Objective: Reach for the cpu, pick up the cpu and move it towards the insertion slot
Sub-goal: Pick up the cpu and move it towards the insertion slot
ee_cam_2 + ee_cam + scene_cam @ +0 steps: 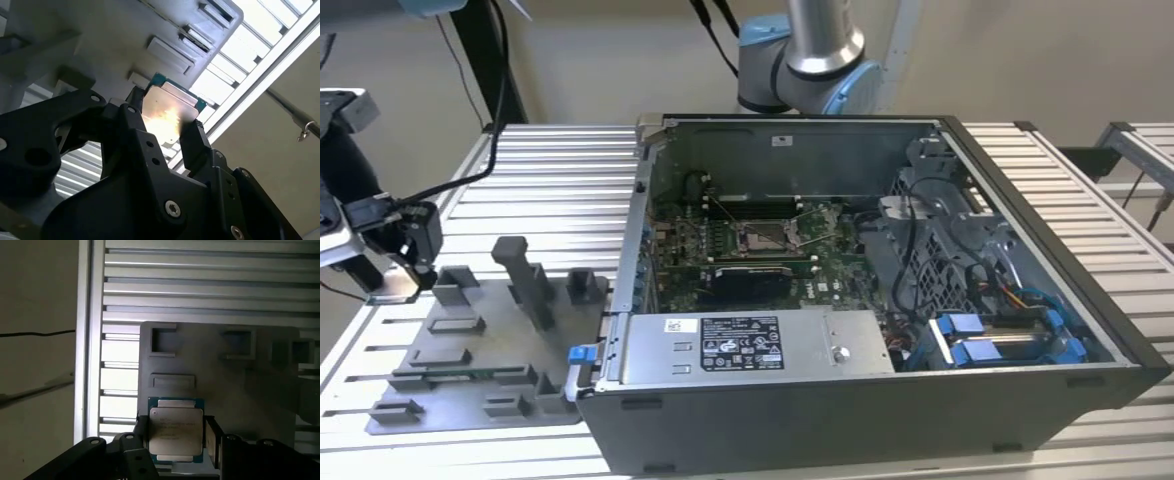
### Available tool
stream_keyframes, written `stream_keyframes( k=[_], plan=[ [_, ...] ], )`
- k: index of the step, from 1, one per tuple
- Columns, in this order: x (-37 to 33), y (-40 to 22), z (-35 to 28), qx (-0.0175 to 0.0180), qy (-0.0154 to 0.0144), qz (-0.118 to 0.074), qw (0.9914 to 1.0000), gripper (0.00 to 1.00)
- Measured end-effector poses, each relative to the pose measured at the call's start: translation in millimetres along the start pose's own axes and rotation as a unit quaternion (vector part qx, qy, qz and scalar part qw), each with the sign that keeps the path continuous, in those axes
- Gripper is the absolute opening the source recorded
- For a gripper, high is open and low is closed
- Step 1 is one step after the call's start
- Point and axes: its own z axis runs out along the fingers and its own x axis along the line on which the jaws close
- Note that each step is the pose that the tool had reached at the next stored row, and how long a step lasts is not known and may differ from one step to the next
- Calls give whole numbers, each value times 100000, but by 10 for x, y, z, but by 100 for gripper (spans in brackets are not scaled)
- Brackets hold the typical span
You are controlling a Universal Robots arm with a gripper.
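Observation:
The cpu [176, 432] is a thin square chip with a pale metal top and a green rim. It sits between the two black fingers [141, 434] of my gripper [176, 440], which is shut on its opposite edges. In the second wrist view the cpu [167, 111] glints between the fingers [194, 145], clear of the grey fixture plate [125, 30] behind it. In the exterior view my gripper [394, 282] hangs at the far left, over the plate's [467, 370] far corner. The insertion slot [765, 236], a metal-framed square socket, lies on the green motherboard inside the open computer case, well to the exterior view's right of the gripper.
Grey fixture blocks [520, 275] stand up from the plate between the gripper and the case wall [640, 220]. The open case [881, 400] holds a power supply [747, 345], cables and blue drive brackets [987, 340]. The slatted metal table [547, 170] runs underneath. The arm's base [807, 60] stands behind the case.

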Motion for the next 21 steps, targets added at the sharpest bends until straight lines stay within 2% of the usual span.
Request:
stream_keyframes(
  k=[11,21],
  plan=[
    [3,12,-260,45,57,10,100000,0],
    [4,21,-462,164,87,5,100000,0]
  ],
)
